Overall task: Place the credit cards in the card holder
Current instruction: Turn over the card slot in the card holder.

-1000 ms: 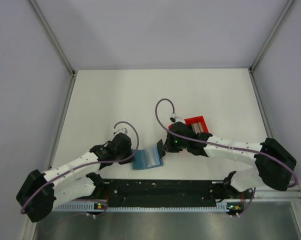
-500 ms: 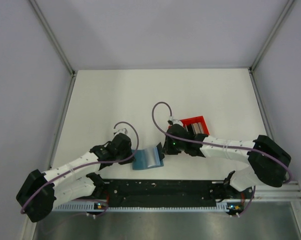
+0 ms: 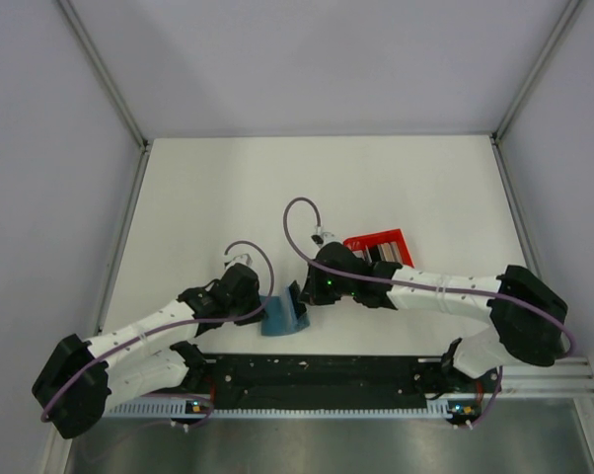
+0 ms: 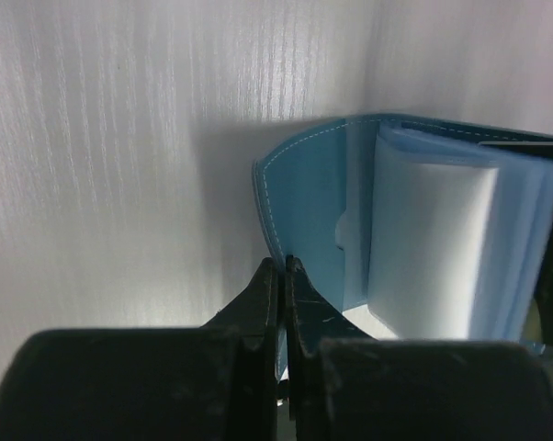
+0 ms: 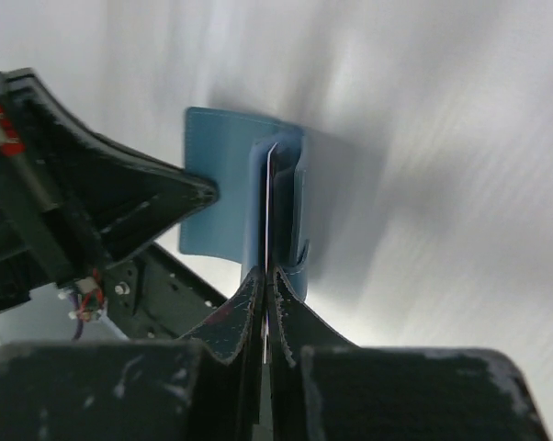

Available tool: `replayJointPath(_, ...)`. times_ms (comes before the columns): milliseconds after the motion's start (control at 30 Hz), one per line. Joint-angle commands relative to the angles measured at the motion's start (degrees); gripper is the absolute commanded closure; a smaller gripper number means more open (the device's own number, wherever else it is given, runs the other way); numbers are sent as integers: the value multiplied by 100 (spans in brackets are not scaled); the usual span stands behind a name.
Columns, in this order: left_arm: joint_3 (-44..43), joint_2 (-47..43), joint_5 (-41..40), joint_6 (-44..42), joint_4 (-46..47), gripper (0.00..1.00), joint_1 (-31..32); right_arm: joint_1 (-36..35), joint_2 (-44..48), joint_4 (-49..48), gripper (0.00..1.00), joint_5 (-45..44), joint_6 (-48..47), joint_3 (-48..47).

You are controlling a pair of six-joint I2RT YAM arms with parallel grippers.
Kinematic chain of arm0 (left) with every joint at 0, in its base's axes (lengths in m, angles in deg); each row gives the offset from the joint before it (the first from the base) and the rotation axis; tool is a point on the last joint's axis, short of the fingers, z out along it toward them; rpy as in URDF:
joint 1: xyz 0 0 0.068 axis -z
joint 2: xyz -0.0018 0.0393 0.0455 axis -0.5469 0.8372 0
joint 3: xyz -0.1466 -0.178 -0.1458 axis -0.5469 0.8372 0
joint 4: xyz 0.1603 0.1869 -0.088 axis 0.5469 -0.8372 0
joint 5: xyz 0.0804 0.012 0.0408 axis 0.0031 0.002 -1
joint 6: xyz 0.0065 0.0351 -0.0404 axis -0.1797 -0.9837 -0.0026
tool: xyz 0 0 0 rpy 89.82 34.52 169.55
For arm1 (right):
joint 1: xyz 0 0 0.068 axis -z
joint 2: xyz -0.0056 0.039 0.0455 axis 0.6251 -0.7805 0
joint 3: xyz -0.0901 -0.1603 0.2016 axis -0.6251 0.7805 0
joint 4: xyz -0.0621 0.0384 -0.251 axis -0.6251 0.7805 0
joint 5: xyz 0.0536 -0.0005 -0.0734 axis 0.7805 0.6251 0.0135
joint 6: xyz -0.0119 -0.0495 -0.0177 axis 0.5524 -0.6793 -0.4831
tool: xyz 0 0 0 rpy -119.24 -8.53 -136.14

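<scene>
The wallet (image 4: 304, 197) lies open on the surface (image 3: 277, 197), near the front and between the two arms. The left hand (image 4: 281, 268) is closed on the rim of its outer flap, with the clear inner sleeves fanning out to the right. From the other side, the right hand (image 5: 268, 276) is clamped on a card (image 5: 270, 207). The card is seen edge-on as a thin line running from the fingertips into the fold of the wallet. Its far end seems to be entering a pocket, though how deep it sits cannot be told. The red tray (image 3: 376, 238) lies just behind the right arm, with what look like more cards (image 3: 388, 251) in it.

The card is likely light, stiff and slick. A pinch on its trailing edge suits it, because that leaves the leading edge free to slide in. Pushed off-line, it could bow or skid between the fingers.

The wallet is soft and floppy, and the flap alone will not stop it folding under a push. The left hand's hold on the outer edge of the flap is the sensible brace. The sleeves look thin and pliant, so the card could catch on a sleeve mouth or slip between two layers.
</scene>
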Motion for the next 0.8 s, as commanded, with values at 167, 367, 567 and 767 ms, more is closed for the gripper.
replayJointPath(167, 39, 24, 11, 83, 213, 100, 13, -316, -438, 3, 100, 140, -63, -700)
replayJointPath(367, -5, -160, 11, 22, 169, 100, 13, -299, -228, 363, 100, -501, -36, -534)
replayJointPath(567, -119, -520, 151, -145, 177, 100, 13, -114, 290, 495, 100, -915, 78, -226)
replayJointPath(767, -110, -459, 178, -110, 204, 100, 13, -140, 669, 461, 100, -986, -1, -340)
